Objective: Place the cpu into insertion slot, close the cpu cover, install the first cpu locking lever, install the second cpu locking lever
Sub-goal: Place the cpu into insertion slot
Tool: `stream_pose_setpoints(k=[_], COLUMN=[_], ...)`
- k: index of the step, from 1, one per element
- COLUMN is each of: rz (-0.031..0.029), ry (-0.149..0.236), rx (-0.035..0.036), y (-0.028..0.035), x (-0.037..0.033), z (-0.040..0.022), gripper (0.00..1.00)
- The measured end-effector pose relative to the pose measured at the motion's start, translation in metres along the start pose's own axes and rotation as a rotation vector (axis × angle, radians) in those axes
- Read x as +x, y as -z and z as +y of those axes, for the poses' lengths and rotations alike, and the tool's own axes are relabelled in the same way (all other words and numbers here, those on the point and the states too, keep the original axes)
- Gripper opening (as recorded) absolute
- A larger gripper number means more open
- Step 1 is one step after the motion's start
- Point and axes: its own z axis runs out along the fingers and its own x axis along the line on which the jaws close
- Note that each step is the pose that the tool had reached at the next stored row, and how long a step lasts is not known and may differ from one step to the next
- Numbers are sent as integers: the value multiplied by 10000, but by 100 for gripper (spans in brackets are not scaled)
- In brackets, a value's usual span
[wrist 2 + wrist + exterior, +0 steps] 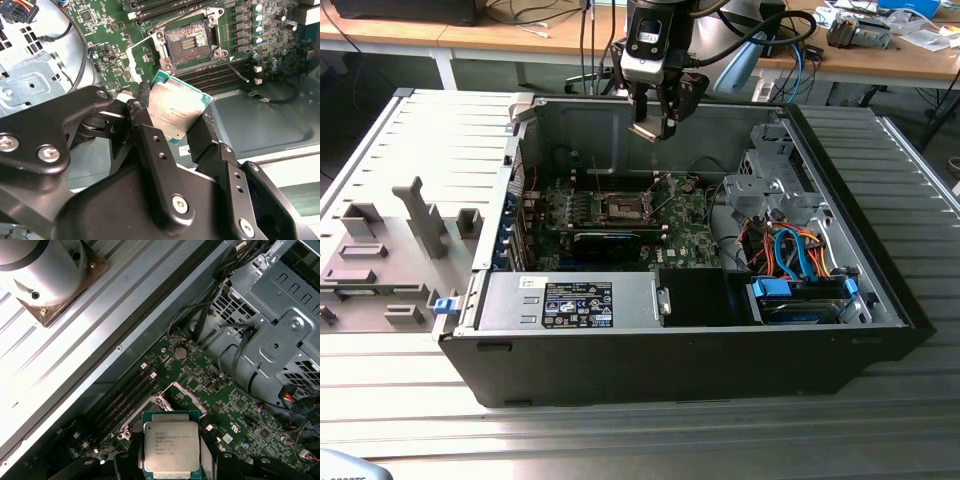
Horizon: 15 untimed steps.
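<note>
Second wrist view shows the tool [172, 116] clamped on the cpu [177, 107] by its edges, held up above the green board [97, 25] and apart from the bare insertion slot [189, 44], so I'd judge only the pick-up of the four steps is done yet.

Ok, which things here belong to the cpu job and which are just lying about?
Job: cpu, held in the gripper; insertion slot, empty.
Lying about: drive cage, orange and blue cables, power supply, grey side panel.
</note>
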Motion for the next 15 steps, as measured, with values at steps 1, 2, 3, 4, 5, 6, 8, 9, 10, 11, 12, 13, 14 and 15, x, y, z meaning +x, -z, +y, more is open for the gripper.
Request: stream_pose_setpoints(k=[1,2,3,4,5,6,8,9,10,11,12,13,14,15], rz=[-1,-2,-2,-2,-2,-3,-4,-5,-6,-6,-7,-7,-7,-8], ry=[-5,-13,-19,-23,-28,-38,-49,-59,-65,-69,-76,-80,-84,-89], rx=[0,-1,0,0,0,-1,-1,-1,-1,-1,-1,-1,-2,-2], y=[0,0,0,0,0,0,0,0,0,0,0,0,-1,-1], x=[0,0,0,0,0,0,0,0,0,0,0,0,0,0], z=[0,0,0,0,0,0,0,0,0,0,0,0,0,0], gripper=[54,54,54,54,54,54,54,54,54,54,54,54,54,54])
